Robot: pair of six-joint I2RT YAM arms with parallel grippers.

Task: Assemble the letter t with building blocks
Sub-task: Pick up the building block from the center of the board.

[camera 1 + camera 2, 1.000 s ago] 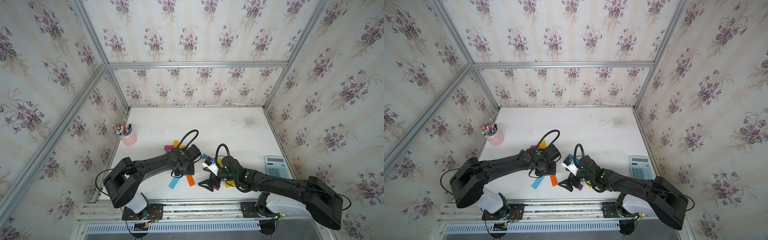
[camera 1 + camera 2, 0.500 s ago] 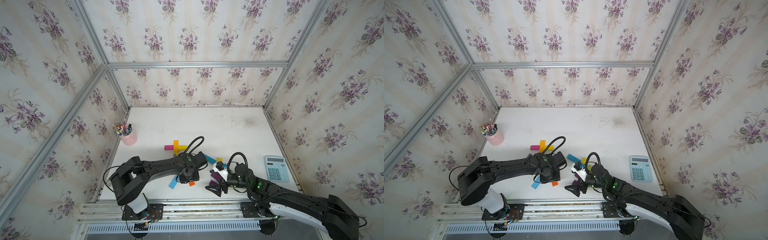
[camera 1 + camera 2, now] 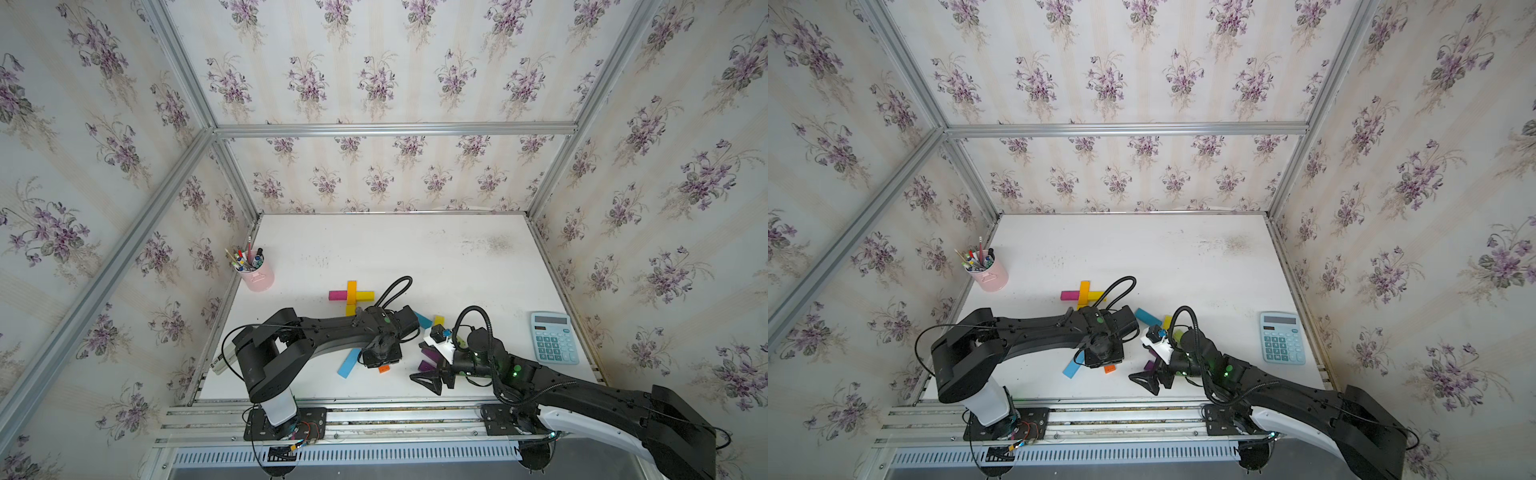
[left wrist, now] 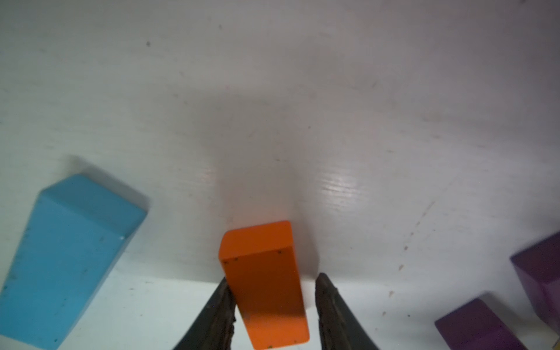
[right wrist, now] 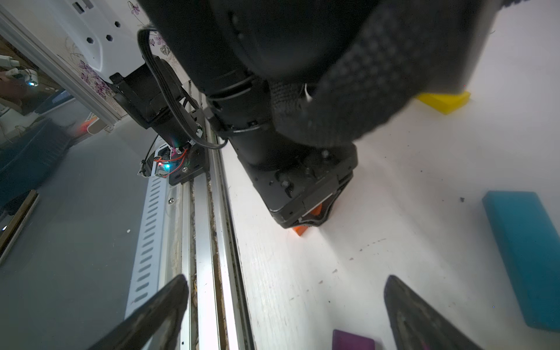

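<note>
Two arms low over the worktop. Left tool has come forward from beside the letter t and settled astride the short orange block, jaws drawn in: one finger touches it, the other a sliver off, so not yet clamped. Right tool has backed to the front edge, spread wide, empty. The letter t lies mid-worktop: crossbar laid, a short foot showing. Judged: next piece being picked; blue block close alongside.

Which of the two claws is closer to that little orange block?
Left. The left gripper straddles the orange block, one finger on each side. The right gripper sits open off to the side, by the purple blocks, apart from it.
</note>
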